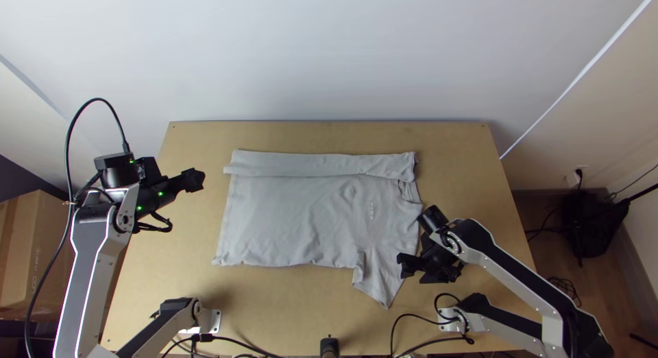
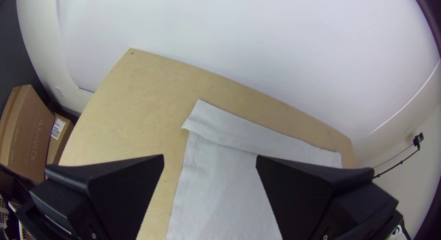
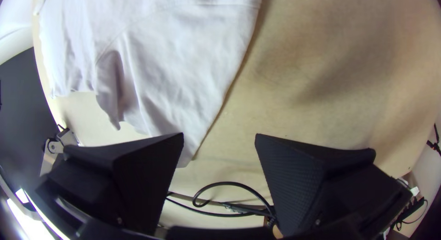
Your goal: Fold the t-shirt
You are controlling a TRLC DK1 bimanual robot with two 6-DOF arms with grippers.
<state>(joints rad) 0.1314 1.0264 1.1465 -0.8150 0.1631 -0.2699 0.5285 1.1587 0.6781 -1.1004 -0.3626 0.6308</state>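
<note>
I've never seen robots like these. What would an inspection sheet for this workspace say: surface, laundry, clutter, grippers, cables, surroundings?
Surface: light wooden table.
Job's things: grey t-shirt, mostly spread; a strip along its far side looks folded over; one sleeve points towards the near edge.
Clutter: small black object at the near edge.
Left gripper: open, holding nothing, off the shirt's left side.
Right gripper: open, holding nothing, close by the sleeve.
Cables: one black cable loops beside the left arm; another curls near the right arm's base.
Surroundings: white wall behind; cardboard box to the left.
</note>
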